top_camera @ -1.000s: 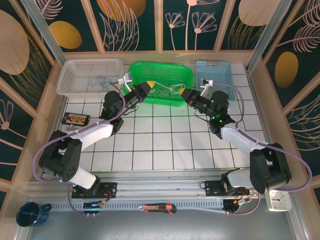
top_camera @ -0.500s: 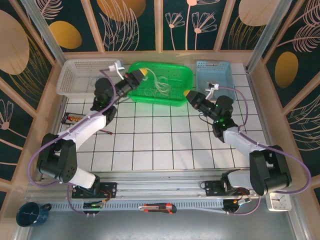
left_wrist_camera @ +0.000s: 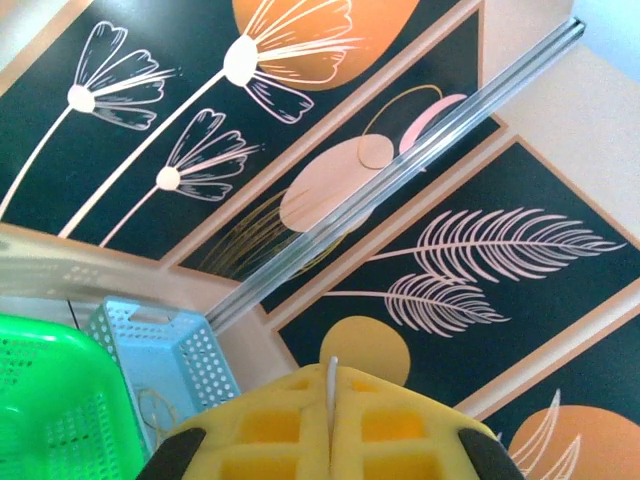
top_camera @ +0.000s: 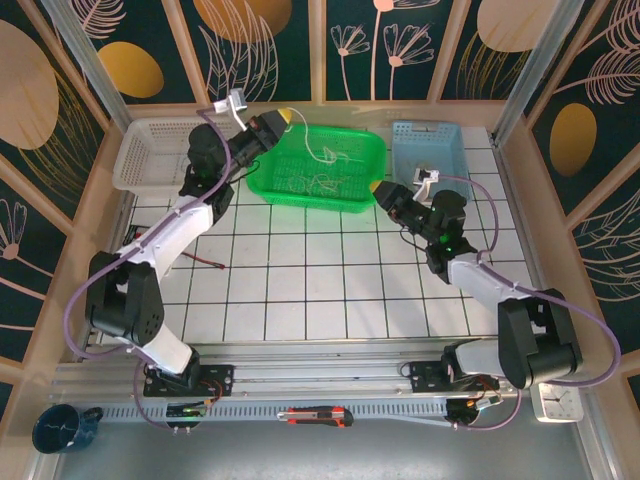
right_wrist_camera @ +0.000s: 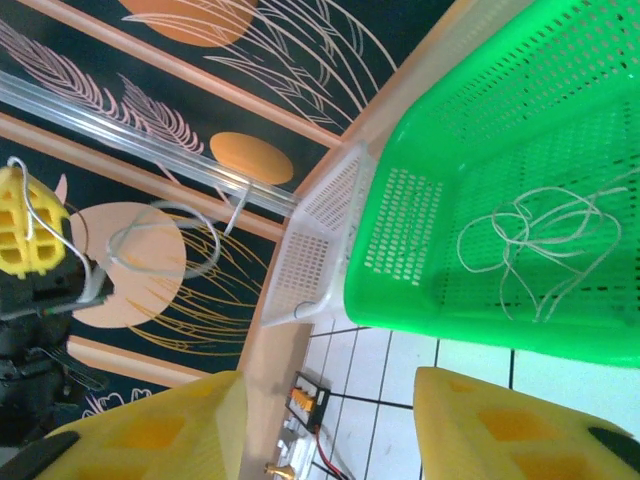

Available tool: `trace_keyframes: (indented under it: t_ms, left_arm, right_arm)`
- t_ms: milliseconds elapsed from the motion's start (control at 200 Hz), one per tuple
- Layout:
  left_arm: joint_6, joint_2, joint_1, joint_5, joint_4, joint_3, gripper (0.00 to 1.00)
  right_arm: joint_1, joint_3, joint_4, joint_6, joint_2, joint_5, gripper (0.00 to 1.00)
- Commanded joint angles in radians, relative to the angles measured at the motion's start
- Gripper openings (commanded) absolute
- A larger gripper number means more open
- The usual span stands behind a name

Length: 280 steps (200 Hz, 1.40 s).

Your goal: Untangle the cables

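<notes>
Overhead, 3 baskets (top_camera: 320, 203); left gripper (top_camera: 284, 117) pinches 1 cable (left_wrist_camera: 331, 378); right gripper (top_camera: 378, 187) parted.

We see cables (top_camera: 318, 182) in the middle basket (top_camera: 372, 165), with the left basket (top_camera: 150, 160) and right basket (top_camera: 440, 150) flanking it.

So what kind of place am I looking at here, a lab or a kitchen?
Probably a robot-testing cell: a white gridded tabletop fenced by dark leaf-patterned wall panels, an aluminium rail carrying two arm bases, and a green perforated plastic basket.
</notes>
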Motion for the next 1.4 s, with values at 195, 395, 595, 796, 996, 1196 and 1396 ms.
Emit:
trace_keyframes:
  t_ms: [195, 395, 595, 796, 996, 1196, 1396]
  left_arm:
    - [0.165, 0.176, -0.002, 0.041, -0.202, 0.236, 0.0]
    - [0.257, 0.287, -0.002, 0.021, -0.327, 0.367, 0.0]
    - [0.286, 0.388, -0.002, 0.019, -0.327, 0.386, 0.0]
    - [0.402, 0.438, -0.002, -0.053, -0.416, 0.399, 0.72]
    - [0.497, 0.348, -0.002, -0.127, -0.491, 0.394, 0.99]
    - [0.545, 0.16, -0.002, -0.168, -0.493, 0.279, 0.99]
    - [0.558, -0.136, -0.002, -0.285, -0.387, -0.035, 0.99]
  right_arm:
    - [-0.002, -0.01, -0.132, -0.098, -0.115, 0.055, 0.55]
    - [-0.002, -0.031, -0.225, -0.145, -0.187, 0.08, 0.57]
    - [-0.002, -0.052, -0.341, -0.201, -0.278, 0.131, 0.59]
    - [-0.003, -0.043, -0.446, -0.254, -0.348, 0.173, 0.62]
    - [-0.003, -0.014, -0.556, -0.325, -0.4, 0.218, 0.66]
    - [-0.003, -0.002, -0.644, -0.393, -0.45, 0.288, 0.79]
    - [-0.003, 0.017, -0.738, -0.491, -0.488, 0.446, 0.99]
